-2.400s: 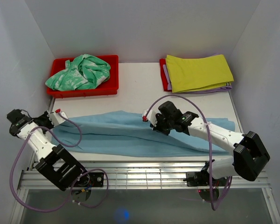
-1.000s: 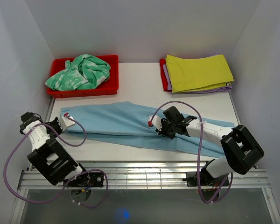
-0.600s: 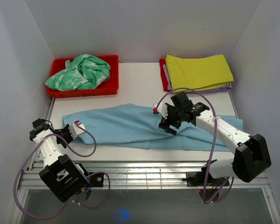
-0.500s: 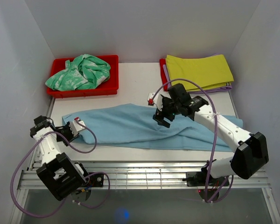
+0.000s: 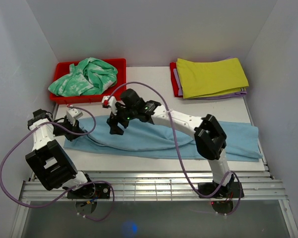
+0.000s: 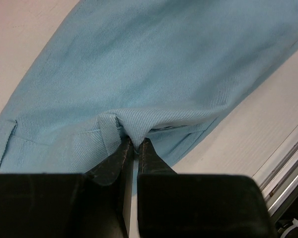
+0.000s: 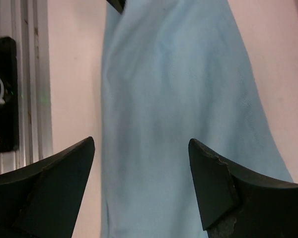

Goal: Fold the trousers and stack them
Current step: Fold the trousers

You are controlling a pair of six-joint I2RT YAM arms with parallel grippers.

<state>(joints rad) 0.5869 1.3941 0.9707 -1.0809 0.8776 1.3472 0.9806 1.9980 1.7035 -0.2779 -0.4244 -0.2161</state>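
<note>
1. The left arm [image 5: 40, 134] and right arm [image 5: 181, 119] are white with blocky black joints.
2. A purple cable [image 5: 137, 83] loops along each.
3. The fingers [image 7: 49, 183] are matte black wedges, one chipped.
4. A red cap [image 5: 105, 101] marks the right wrist.

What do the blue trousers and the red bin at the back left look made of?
The trousers: woven cloth, likely cotton twill, matte; fine diagonal ribs show in the left wrist view, and it folds softly. The red bin: probably moulded plastic, smooth, with stiff straight walls.
</note>
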